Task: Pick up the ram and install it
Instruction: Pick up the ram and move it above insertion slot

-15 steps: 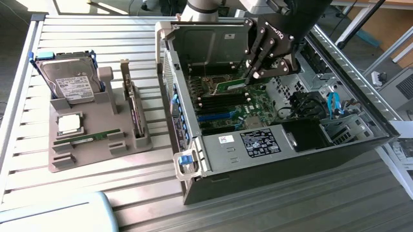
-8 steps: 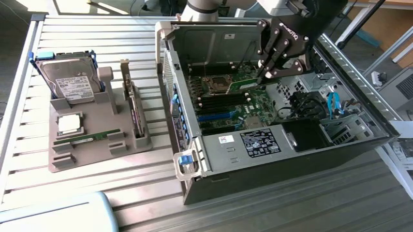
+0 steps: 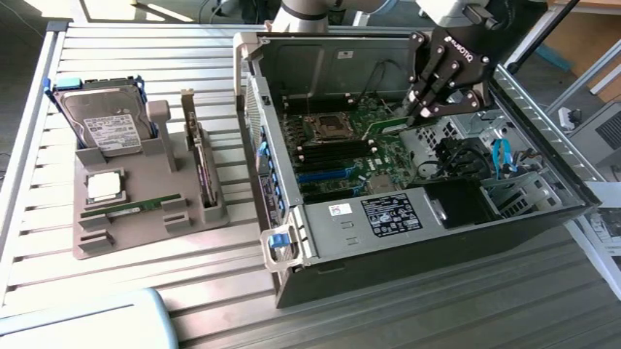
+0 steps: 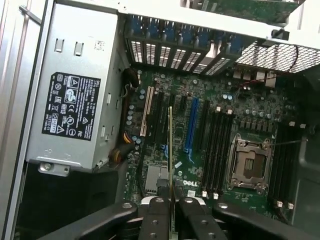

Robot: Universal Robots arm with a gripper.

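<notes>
Exterior view, from where I stand: the open computer case (image 3: pixel 388 269) lies on its side. Inside it, over the green motherboard (image 3: pixel 388 156), the black gripper (image 3: pixel 419 116) is clamped on the ram (image 3: pixel 383 131), a thin green stick held close above the board near the processor socket (image 3: pixel 325 129).

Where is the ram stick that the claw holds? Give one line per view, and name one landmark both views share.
Exterior view: the ram stick sticks out from the claw inside the open case, to the exterior view's right of the processor socket.
Wrist view: the ram stick is edge-on, pinched in the claw, lined up between the white slot and the blue slot.
Shared landmark: the processor socket.
</notes>
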